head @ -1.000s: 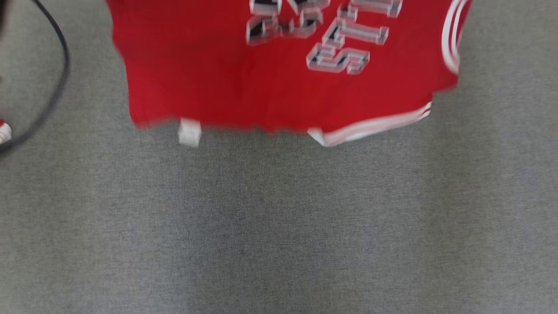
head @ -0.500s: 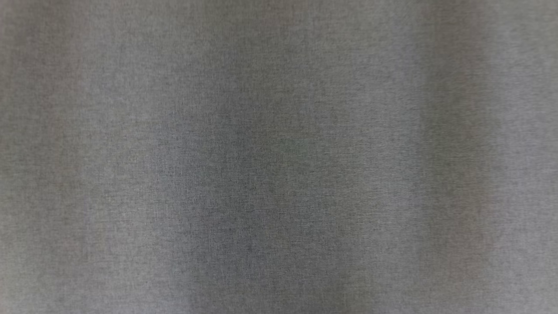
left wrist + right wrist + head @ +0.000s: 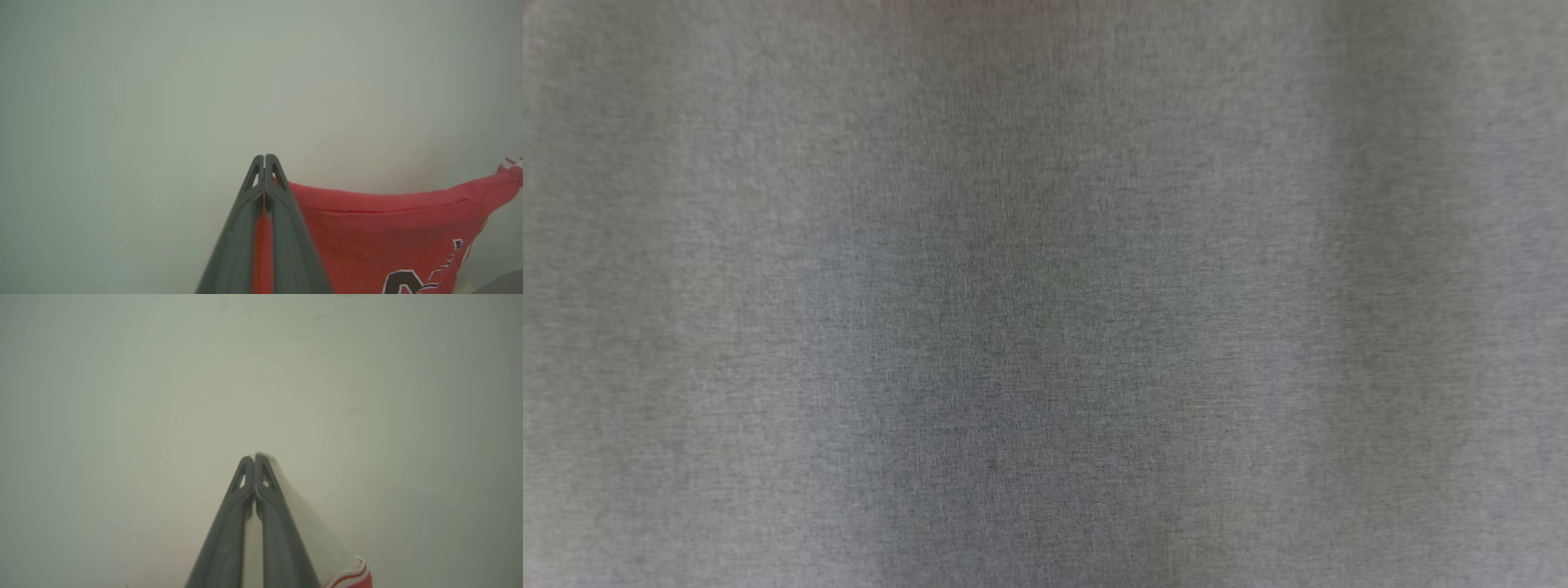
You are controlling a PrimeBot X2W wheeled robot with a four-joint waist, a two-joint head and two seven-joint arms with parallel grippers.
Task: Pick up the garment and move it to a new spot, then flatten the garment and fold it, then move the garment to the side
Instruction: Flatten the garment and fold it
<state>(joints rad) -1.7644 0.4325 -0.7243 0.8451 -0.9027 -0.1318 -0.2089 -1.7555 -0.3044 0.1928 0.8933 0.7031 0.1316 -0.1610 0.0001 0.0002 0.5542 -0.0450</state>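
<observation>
Left jaws: closed, with a strip of red cloth pinched between them.
Right jaws: closed on a pale, white-trimmed edge.
Garment (image 3: pixel 367 228): red, held by both pairs. It lies to the right of the left jaws, its top edge running taut away from them, and to the lower right of the right jaws (image 3: pixel 327 547).
Long axis: probably along that stretched edge, from one pair to the other.
Nearer arm: neither, since both already hold it.
Grey woven surface (image 3: pixel 1045 327): likely the landing spot.
Coming move: both arms lower together, keeping the edge taut.
</observation>
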